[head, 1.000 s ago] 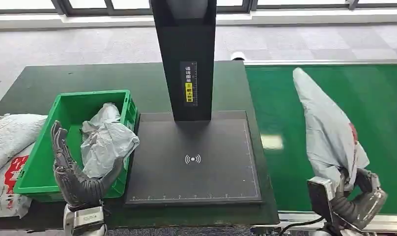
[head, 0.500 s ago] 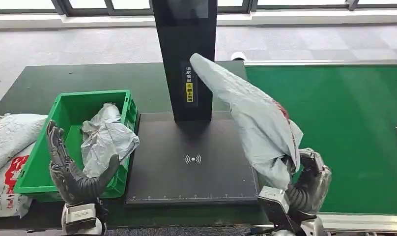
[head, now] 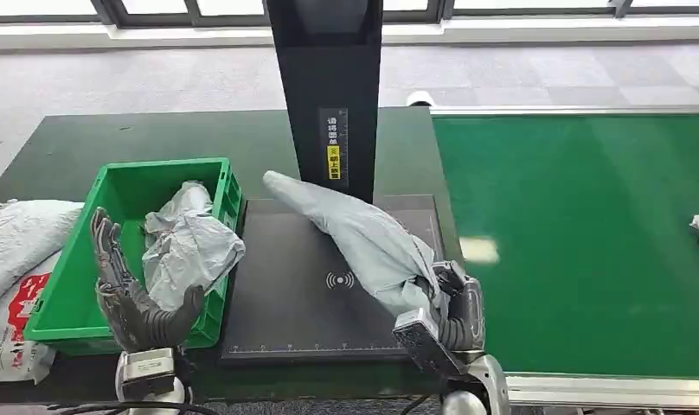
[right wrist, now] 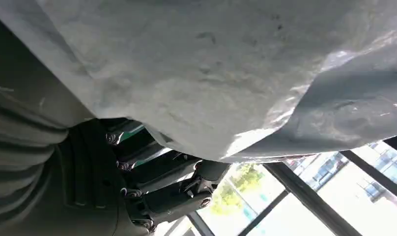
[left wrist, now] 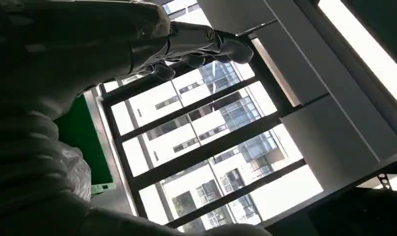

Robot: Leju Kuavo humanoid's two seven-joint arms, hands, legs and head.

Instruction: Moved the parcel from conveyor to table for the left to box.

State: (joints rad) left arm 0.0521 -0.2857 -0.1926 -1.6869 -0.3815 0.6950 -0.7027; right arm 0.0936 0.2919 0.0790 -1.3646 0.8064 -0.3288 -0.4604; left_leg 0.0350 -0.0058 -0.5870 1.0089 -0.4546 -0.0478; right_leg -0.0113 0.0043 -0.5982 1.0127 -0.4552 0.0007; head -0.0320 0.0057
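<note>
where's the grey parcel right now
In the head view the grey parcel lies slanted over the black scanner pad, in front of the black post, its near end held by the right hand.

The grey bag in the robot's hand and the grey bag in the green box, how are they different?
The held parcel is long and fairly smooth; the parcel in the box is crumpled. The right hand grips the first over the black pad; the second lies in the green box. Both are grey plastic.
</note>
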